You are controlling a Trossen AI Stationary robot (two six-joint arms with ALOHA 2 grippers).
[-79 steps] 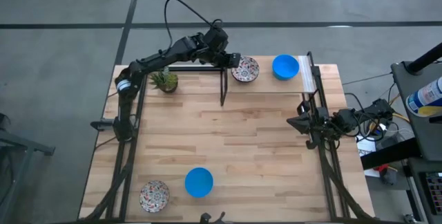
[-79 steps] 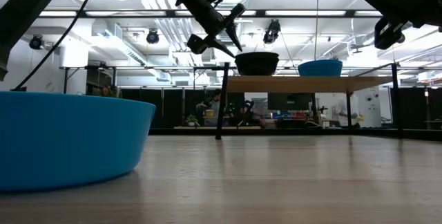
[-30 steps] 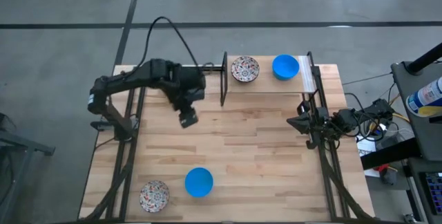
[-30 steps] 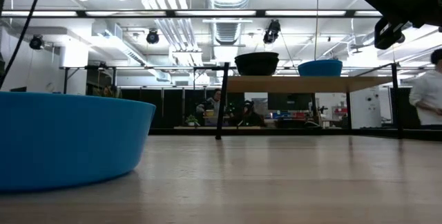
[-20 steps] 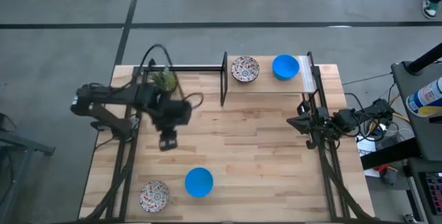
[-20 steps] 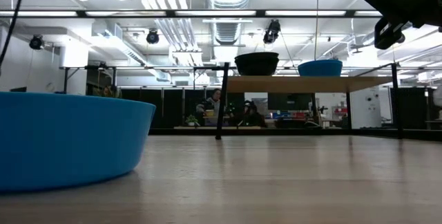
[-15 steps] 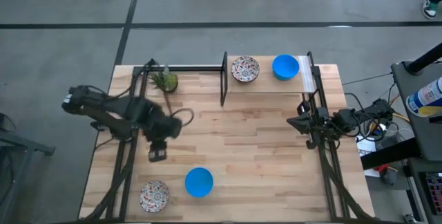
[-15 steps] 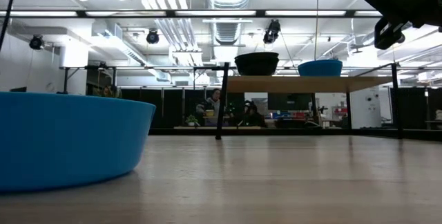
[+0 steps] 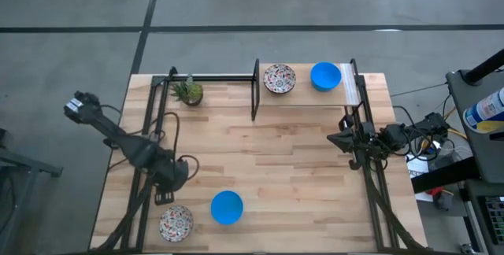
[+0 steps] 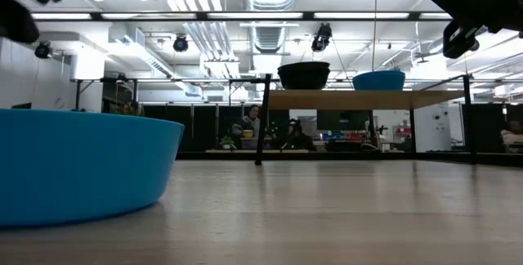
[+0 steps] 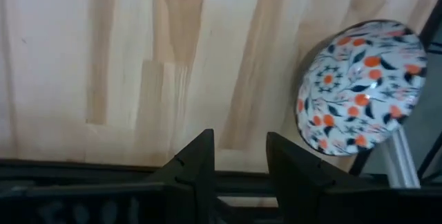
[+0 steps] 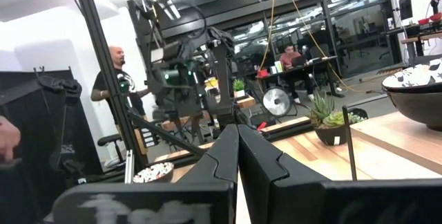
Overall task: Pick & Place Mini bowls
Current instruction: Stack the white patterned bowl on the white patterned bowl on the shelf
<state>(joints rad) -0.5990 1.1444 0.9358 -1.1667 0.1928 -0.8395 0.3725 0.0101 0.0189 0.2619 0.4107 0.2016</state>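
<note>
High view: four mini bowls show, two blue, two patterned. On the raised shelf (image 9: pixel 315 97) stand one patterned bowl (image 9: pixel 279 79) and one blue bowl (image 9: pixel 325 75), side by side, rims up. Well apart from the shelf, at the near left corner, sit another patterned bowl (image 9: pixel 176 222) and blue bowl (image 9: pixel 227 207). The left gripper (image 9: pixel 164 197) hovers just beside that patterned bowl, jaws apart, empty. The right gripper (image 9: pixel 337 139), jaws together, waits below the shelf's right end.

Dark jointed arms (image 9: pixel 118 137), looping black cable.

The table carries 2 blue bowls (image 9: pixel 227 207) (image 9: pixel 325 75), 2 patterned bowls (image 9: pixel 176 222) (image 9: pixel 279 79) and 1 potted plant (image 9: pixel 188 92).
</note>
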